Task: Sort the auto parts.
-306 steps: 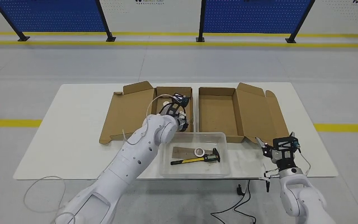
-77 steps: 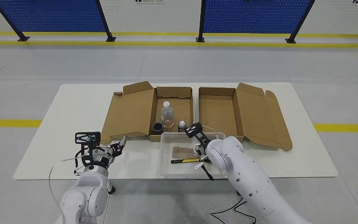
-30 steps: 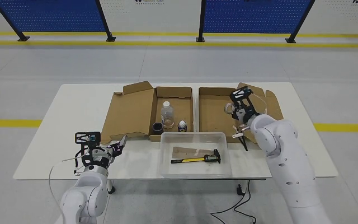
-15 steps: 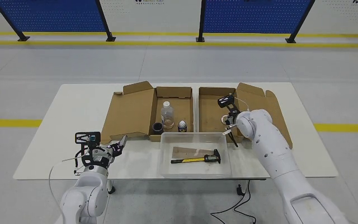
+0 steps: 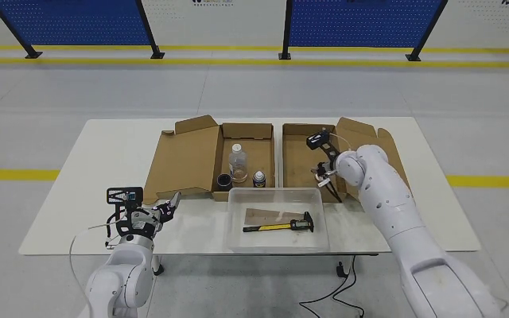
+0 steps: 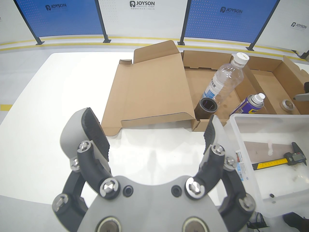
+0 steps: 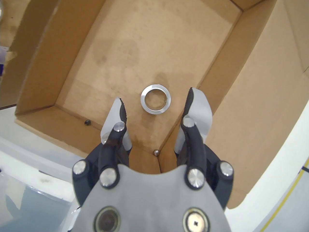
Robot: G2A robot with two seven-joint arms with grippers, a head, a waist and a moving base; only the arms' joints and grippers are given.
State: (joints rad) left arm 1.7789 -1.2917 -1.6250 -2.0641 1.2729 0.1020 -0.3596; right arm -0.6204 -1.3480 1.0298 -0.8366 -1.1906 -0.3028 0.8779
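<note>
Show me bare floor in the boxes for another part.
The right box floor is bare from the metal ring near its front wall back to the far wall. The left box is bare behind the bottle; its front is crowded by the black cylinder and spray can.

overhead and wrists, right box [image 5: 302, 159] shared

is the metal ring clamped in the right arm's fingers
No, the metal ring lies flat on the floor of the cardboard box, untouched between the right arm's open fingers.
</note>
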